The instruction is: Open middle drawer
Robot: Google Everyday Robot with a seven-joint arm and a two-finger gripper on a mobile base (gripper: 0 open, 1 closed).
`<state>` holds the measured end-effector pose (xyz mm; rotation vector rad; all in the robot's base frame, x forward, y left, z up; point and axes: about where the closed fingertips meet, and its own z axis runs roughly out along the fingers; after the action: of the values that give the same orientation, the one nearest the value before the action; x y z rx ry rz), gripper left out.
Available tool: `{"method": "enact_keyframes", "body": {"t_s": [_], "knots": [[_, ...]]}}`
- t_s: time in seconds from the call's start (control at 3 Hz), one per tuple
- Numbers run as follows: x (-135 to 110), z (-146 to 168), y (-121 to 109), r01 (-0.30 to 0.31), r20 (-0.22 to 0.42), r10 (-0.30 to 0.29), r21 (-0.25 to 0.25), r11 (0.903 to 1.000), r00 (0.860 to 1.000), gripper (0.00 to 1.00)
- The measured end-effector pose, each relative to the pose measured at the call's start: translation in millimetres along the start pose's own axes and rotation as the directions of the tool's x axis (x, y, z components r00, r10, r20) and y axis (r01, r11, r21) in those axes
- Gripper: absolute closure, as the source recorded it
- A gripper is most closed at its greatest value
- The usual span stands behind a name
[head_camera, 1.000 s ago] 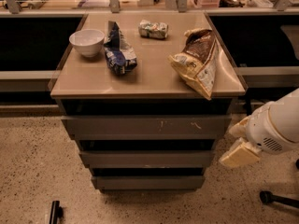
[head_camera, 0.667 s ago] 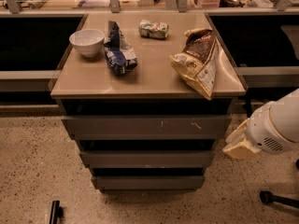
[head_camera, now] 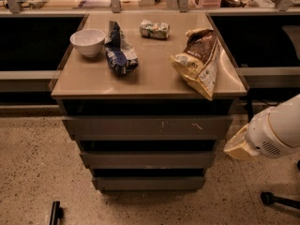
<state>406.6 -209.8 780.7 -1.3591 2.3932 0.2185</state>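
The middle drawer (head_camera: 147,159) is a wide, shallow grey front, the second of three in the cabinet, and it is shut flush. Above it is the taller grey drawer (head_camera: 147,125) with pale scratch marks, and below it the lowest drawer (head_camera: 149,183). My gripper (head_camera: 238,146), a cream-coloured tip on the white arm (head_camera: 276,130), hangs to the right of the cabinet at about the height of the middle drawer. It is apart from the drawer front and touches nothing.
On the cabinet top (head_camera: 150,78) stand a white bowl (head_camera: 87,41), a blue snack bag (head_camera: 119,50), a small wrapped packet (head_camera: 154,29) and a brown chip bag (head_camera: 199,62) overhanging the front right corner. A black chair base (head_camera: 276,199) is on the floor at the right.
My gripper has barely moved and is still beside the cabinet. The drawers and the things on top have not moved.
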Motion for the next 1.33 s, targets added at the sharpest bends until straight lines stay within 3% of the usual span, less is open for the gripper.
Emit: {"method": "enact_keyframes", "body": {"t_s": [0.33, 0.67, 1.0, 1.33], "knots": [[24.5, 45.2, 9.0, -0.11, 0.025, 0.11, -0.009, 0.9939, 0.994, 1.0], [51.6, 100.9, 20.2, -0.226, 0.078, 0.227, -0.02, 0.974, 0.971, 1.0], [52.3, 142.1, -4.0, -0.293, 0.213, 0.287, -0.003, 0.9561, 0.934, 1.0], [53.9, 158.3, -22.2, -0.317, 0.262, 0.297, 0.037, 0.9476, 0.918, 1.0]]}}
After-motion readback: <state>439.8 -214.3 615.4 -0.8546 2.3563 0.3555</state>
